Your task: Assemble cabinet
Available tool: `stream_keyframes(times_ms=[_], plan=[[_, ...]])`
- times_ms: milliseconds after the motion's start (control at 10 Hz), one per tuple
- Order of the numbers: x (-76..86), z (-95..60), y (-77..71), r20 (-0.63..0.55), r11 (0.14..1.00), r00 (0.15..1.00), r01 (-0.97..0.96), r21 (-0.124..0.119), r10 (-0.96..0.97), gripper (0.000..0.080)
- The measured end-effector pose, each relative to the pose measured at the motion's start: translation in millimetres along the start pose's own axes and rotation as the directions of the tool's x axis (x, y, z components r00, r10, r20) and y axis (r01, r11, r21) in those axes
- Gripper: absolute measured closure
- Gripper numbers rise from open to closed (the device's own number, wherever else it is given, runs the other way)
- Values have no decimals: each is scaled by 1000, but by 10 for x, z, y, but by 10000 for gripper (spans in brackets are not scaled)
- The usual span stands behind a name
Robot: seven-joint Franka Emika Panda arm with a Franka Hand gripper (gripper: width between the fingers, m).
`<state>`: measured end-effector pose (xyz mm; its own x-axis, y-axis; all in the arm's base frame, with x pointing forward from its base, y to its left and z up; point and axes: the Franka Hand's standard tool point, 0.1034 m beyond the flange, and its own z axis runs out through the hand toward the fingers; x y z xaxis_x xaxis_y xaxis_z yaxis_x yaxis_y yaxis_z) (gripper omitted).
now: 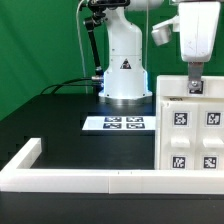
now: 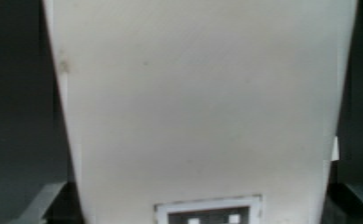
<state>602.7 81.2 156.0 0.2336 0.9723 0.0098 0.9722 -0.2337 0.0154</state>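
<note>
The cabinet body (image 1: 190, 135), a large white box with several square tags on its face, lies at the exterior view's right. My gripper (image 1: 195, 84) comes down from above onto its top. In the wrist view a broad white cabinet surface (image 2: 187, 100) fills the picture, with one tag (image 2: 210, 212) close to the jaws. My gripper (image 2: 196, 205) straddles this white part. A dark finger (image 2: 41, 203) presses on one side and the other finger (image 2: 350, 190) on the opposite side. The smaller panels and blocks are out of view.
The marker board (image 1: 115, 124) with its printed tags lies flat on the black table in front of the robot base (image 1: 124, 70). A long low white rim bar (image 1: 70, 180) runs along the front and turns at the exterior view's left (image 1: 22, 157).
</note>
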Motion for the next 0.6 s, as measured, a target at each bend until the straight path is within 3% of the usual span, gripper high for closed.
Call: stream_keyframes(times_ms=[300,600], plan=[[-6,6,-3,0,969,969,-246,1,246,243],[-8,4,-6,-7,875,875,-483,-3,483,243]])
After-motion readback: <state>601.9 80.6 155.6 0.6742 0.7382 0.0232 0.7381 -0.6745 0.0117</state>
